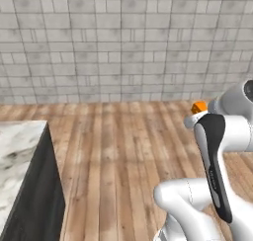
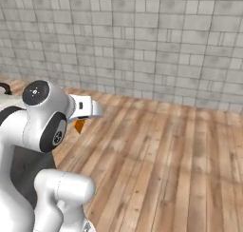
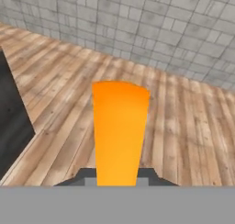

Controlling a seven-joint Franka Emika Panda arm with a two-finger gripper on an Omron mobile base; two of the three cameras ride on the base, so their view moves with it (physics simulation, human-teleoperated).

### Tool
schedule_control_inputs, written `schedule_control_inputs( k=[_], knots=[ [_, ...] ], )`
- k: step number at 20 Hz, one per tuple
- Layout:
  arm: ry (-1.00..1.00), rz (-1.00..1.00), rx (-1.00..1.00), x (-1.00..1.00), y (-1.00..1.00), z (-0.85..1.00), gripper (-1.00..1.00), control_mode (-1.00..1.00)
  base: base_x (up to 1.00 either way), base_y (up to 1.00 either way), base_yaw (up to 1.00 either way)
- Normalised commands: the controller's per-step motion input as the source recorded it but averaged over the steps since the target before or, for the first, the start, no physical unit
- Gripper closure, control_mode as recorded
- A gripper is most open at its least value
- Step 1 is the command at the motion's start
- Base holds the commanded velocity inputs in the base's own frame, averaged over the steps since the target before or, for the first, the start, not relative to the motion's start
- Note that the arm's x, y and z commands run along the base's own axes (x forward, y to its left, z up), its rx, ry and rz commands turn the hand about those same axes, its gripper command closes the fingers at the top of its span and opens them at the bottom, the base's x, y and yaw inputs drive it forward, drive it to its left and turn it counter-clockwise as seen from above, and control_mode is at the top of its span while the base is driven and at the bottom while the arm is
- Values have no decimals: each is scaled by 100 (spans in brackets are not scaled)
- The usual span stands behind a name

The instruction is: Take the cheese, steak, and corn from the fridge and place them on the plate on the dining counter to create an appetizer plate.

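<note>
step: carry to plate | tool (image 3: 118, 179): pinching small orange wedge-shaped cheese block (image 3: 120, 131), jutting ahead of it | advice: keep the squeeze firm, level, above wooden floor (image 3: 183, 140), clearing marble worktop (image 1: 17, 156) at its left

White arm folded high, tool (image 3: 118, 176) clamped on cheese (image 3: 120, 129)

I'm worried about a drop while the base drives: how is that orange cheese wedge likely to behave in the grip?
The cheese looks like a stiff block, so it probably won't sag. It tapers toward the gripper, so it might slide outward if jolted. Its smooth faces look slippery, and it hangs over bare floor.
</note>
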Motion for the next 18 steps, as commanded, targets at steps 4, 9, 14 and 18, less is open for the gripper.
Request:
schedule_control_inputs(
  k=[4,9,14,18],
  knots=[
    [0,0,0,0,0,0,100,100,100,-42,50],
    [0,0,0,0,0,0,100,100,100,-43,48],
    [0,0,0,0,0,0,100,100,100,-51,49],
    [0,0,0,0,0,0,100,100,100,-47,53]
  ],
)
